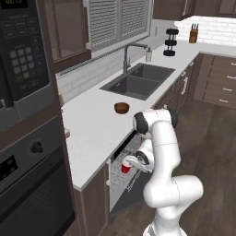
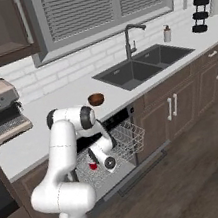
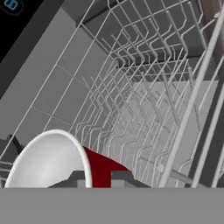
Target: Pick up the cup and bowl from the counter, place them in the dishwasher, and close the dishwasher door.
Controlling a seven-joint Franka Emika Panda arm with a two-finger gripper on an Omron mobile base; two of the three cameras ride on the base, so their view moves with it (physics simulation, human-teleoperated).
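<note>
Red cup [image 3: 103, 168] pinched in claw [image 3: 99, 177], over white wire rack [image 3: 144, 105]

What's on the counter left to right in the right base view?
Espresso machine → bowl → faucet at the sink → soap dispenser → black dumbbell rack.

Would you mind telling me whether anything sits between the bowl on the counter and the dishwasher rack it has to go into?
Nothing visible blocks it. The bowl sits alone on the counter near the edge above the rack, which is pulled out. The gripper, shut on the cup, is down at the rack.
</note>
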